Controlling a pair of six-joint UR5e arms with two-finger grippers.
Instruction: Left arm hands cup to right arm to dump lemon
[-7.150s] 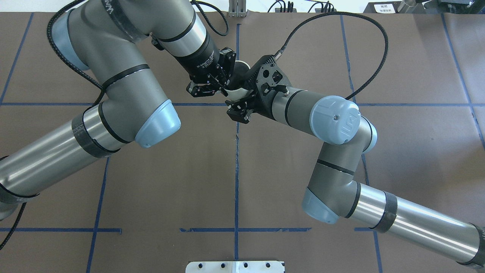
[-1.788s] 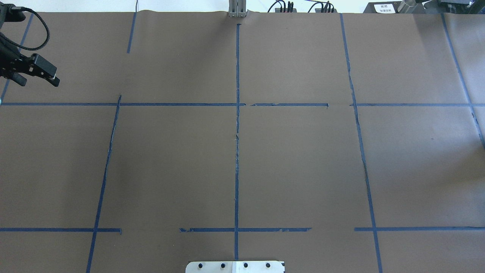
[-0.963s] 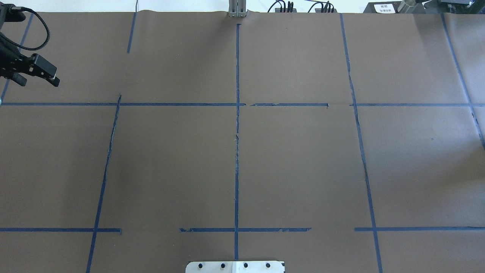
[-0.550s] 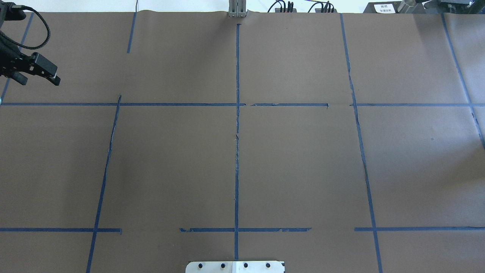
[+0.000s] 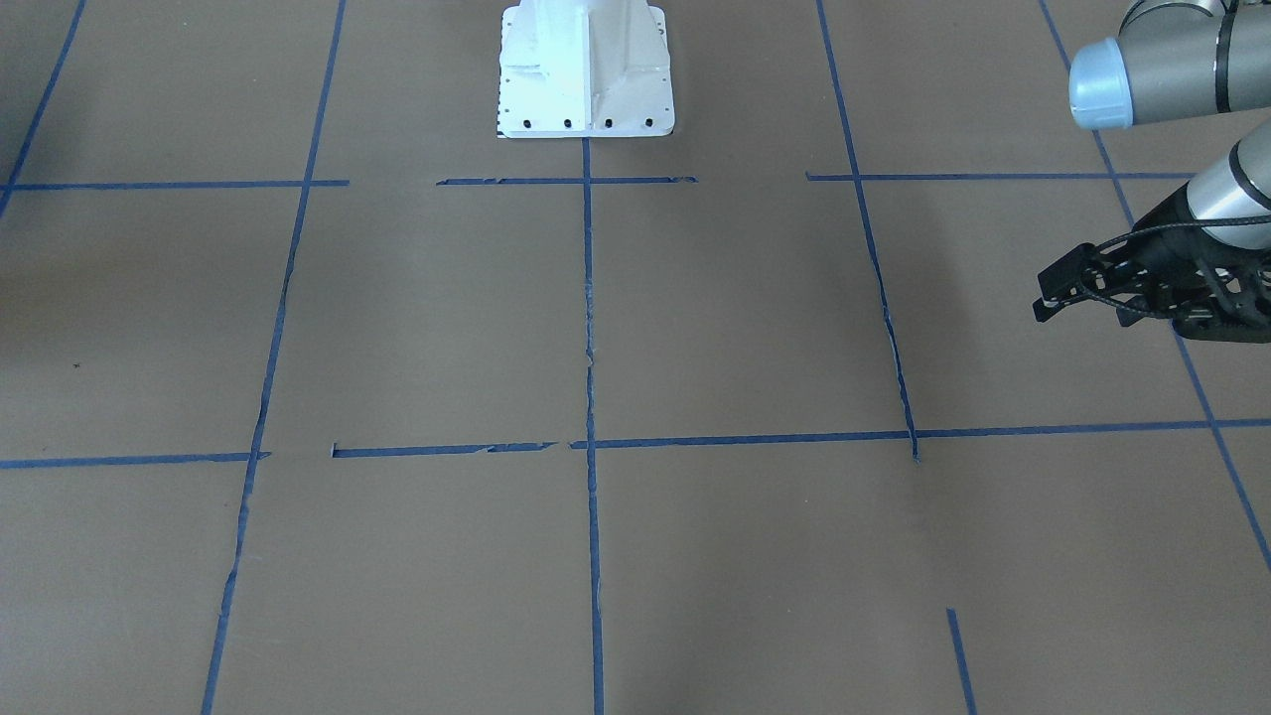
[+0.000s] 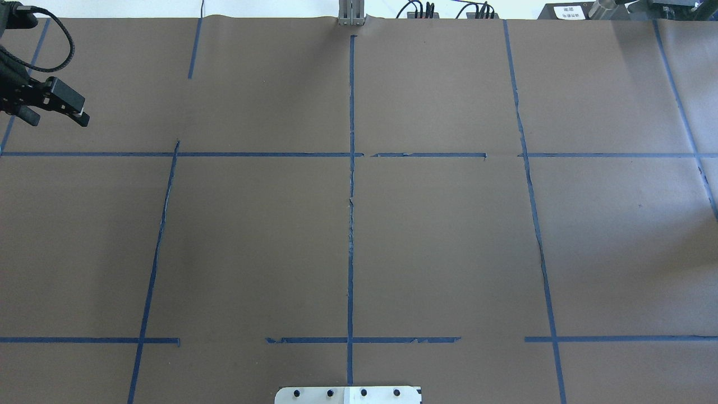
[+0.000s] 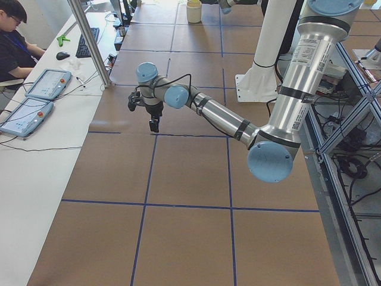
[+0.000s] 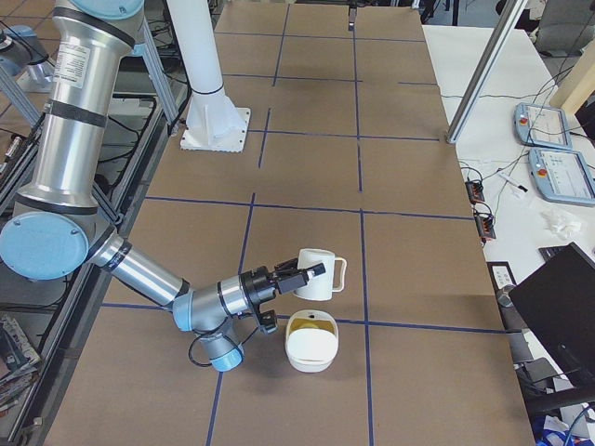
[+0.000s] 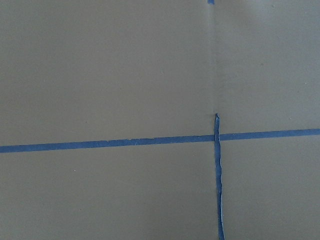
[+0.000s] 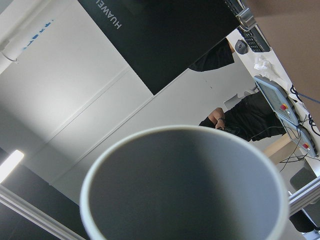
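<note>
In the exterior right view the white cup [image 8: 316, 274] lies on its side in the air at the tip of my right gripper [image 8: 296, 276]; I cannot tell there whether the jaws are shut. The right wrist view shows the cup's grey inside [image 10: 185, 190], empty. A yellow bin with a white lid stands right below the cup's mouth. My left gripper [image 6: 59, 119] is open and empty above the table's far left. It also shows in the front view [image 5: 1082, 310] and in the exterior left view [image 7: 143, 118].
The table [image 6: 449, 252] is brown paper with blue tape lines. The white robot base [image 5: 586, 70] stands at its robot-side edge. A person [image 7: 12, 36] sits at a side desk with tablets [image 7: 47, 83] beyond a metal post [image 7: 89, 42]. A black monitor [image 8: 558, 307] stands by the right end.
7.2 s ago both grippers met around the cup at the table's middle; only the left has since left it. Over the last two seconds the left gripper only crept slightly farther away.
</note>
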